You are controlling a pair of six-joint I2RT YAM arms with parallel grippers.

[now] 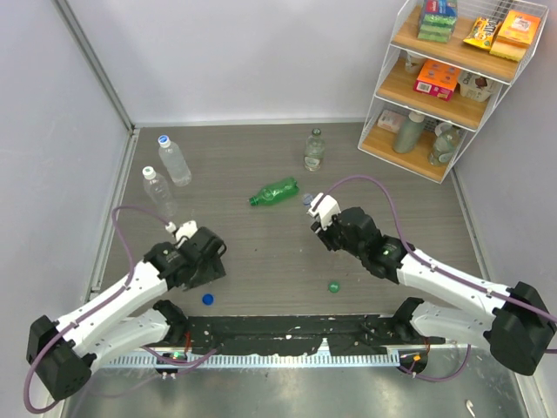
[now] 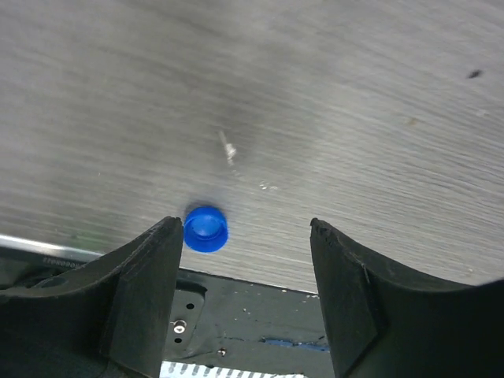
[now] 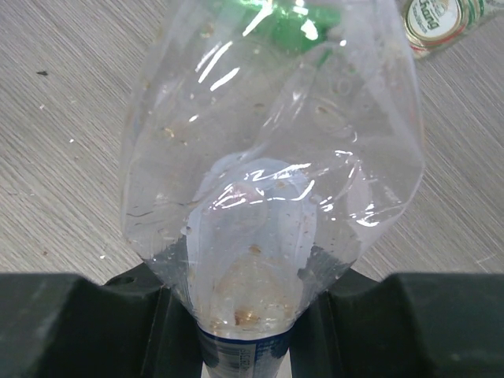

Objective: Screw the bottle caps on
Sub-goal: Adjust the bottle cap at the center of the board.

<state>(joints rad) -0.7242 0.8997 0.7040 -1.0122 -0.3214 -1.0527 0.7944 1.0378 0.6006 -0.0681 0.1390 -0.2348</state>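
Note:
My left gripper (image 1: pixel 206 266) hangs open low over the table near the front edge. A blue cap (image 2: pixel 206 228) lies open side up beside its left fingertip; in the top view the cap (image 1: pixel 208 299) is just in front of it. My right gripper (image 3: pixel 244 315) is shut on a clear bottle with a blue label (image 3: pixel 268 157), neck pointing away. In the top view that gripper (image 1: pixel 324 213) is right of centre and the bottle is mostly hidden. A green cap (image 1: pixel 333 286) lies on the table. A green bottle (image 1: pixel 275 192) lies on its side.
Two clear bottles stand at the back left, one with a blue-white cap (image 1: pixel 174 159), one with a white cap (image 1: pixel 159 190). A dark-capped bottle (image 1: pixel 314 150) stands at the back centre. A wire shelf (image 1: pixel 452 78) of snacks stands at the back right. A black mounting plate (image 1: pixel 287 335) runs along the front edge.

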